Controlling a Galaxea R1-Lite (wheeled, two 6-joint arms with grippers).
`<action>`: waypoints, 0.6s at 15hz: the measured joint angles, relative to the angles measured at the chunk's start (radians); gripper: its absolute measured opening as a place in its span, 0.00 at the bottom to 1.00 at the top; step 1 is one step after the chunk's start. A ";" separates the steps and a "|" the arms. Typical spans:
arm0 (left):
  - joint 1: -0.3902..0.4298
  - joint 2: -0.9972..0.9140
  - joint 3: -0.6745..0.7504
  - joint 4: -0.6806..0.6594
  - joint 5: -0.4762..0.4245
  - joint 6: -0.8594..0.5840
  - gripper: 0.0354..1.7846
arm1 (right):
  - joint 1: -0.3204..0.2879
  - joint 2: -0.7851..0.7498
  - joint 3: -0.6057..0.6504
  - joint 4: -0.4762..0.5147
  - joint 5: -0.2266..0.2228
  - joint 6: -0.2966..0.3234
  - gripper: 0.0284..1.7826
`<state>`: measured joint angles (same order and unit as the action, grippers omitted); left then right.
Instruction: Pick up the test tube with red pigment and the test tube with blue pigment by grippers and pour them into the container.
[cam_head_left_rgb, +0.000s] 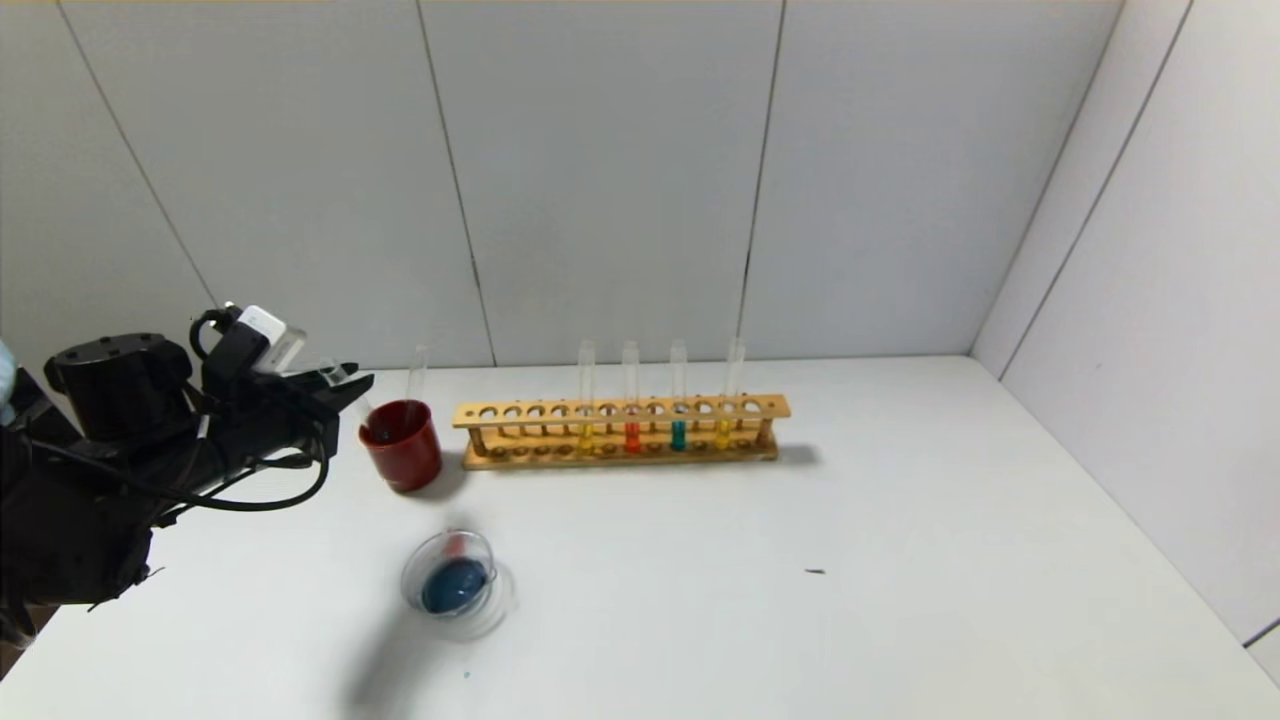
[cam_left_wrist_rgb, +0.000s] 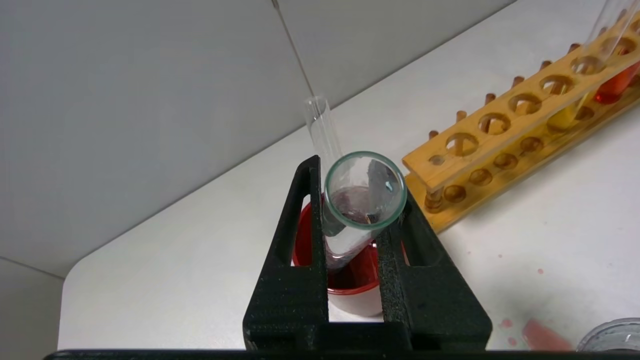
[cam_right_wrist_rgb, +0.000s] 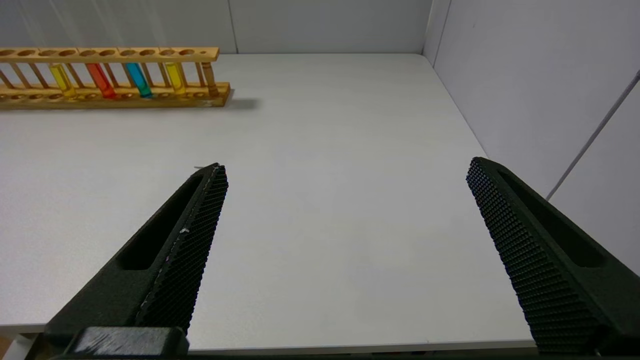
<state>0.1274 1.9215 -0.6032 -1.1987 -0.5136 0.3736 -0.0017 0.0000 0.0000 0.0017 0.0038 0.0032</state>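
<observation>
Head: left gripper (cam_head_left_rgb: 345, 385) by red cup (cam_head_left_rgb: 402, 445); red tube (cam_head_left_rgb: 631, 400), blue tube (cam_head_left_rgb: 678, 398) upright in rack (cam_head_left_rgb: 620, 432); container (cam_head_left_rgb: 455, 582) near front.
Left wrist: jaws clamped on emptied tube (cam_left_wrist_rgb: 361, 200) over cup.
Right wrist: right gripper (cam_right_wrist_rgb: 345, 175) wide open, empty.
Glass thin, slippery, fragile; grip upper bare section.

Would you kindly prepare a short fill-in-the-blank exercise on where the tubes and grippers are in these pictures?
1. The left gripper is shut on an empty test tube above the dark ____ cup.
2. In the wooden rack, the test tube with red pigment stands right beside the test tube with ____ pigment.
3. The right gripper, away from the rack, has its fingers ____.
4. The liquid pooled in the container looks mostly ____.

Missing words: red; blue; open; blue
</observation>
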 joint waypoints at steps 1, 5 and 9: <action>0.003 0.010 0.003 0.000 0.001 -0.001 0.17 | 0.000 0.000 0.000 0.000 0.000 0.000 0.98; 0.007 0.030 0.008 -0.004 0.000 0.006 0.19 | 0.000 0.000 0.000 0.000 0.000 0.000 0.98; 0.007 0.034 0.010 -0.004 0.002 0.008 0.39 | 0.000 0.000 0.000 0.000 0.000 0.000 0.98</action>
<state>0.1345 1.9560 -0.5932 -1.2032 -0.5113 0.3819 -0.0017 0.0000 0.0000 0.0017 0.0043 0.0032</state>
